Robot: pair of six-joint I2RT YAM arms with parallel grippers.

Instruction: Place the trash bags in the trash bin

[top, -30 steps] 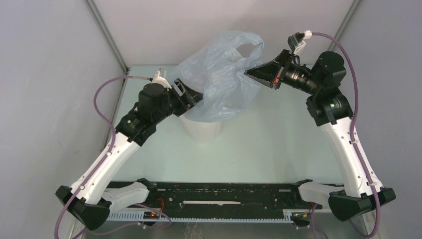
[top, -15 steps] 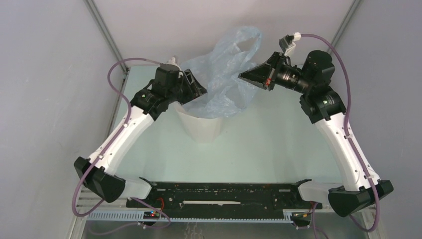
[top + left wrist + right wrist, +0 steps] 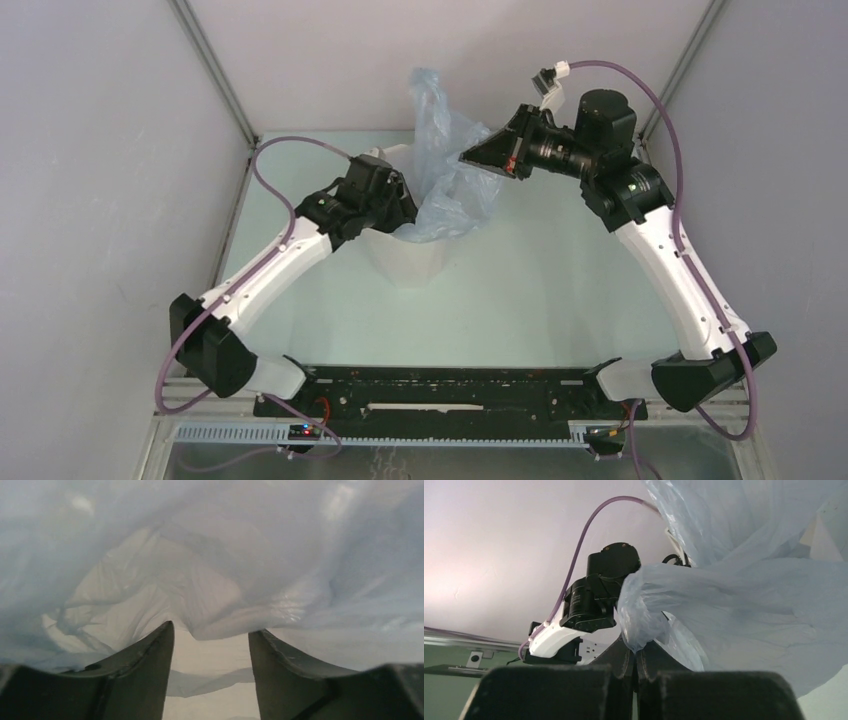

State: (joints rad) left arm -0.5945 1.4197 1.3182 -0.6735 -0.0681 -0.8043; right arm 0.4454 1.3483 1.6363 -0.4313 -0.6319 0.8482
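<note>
Your right claw (image 3: 636, 655) is clamped shut on a bunched fold of the trash bag (image 3: 450, 190) and holds it up over the far-right side of the trash bin (image 3: 405, 262). The bag's top stands above that claw, in front of the back wall (image 3: 330, 50).

Your left claw (image 3: 210, 630) has its jaws apart, nothing pinched. Its tips are nosed into the bag at the bin's left rim, w/ film draped just ahead of both fingers.

The bag's lower part sits at the bin mouth; can't tell how much is inside. The rest billows out over the far-right rim.

Bin is upright on the tabletop (image 3: 560, 300), left of centre, about mid-depth, well off every edge.

Room:
- Bare tabletop right of the bin, and btwn bin and near edge.
- Left arm (image 3: 270, 275) runs from the near-left corner diagonally inward to the bin.
- Right arm (image 3: 670, 270) spans the right side, wrist above the far-right qtr.
- Far edge is near, behind the bag.

Lettering on the bag: can't read any in these views.
</note>
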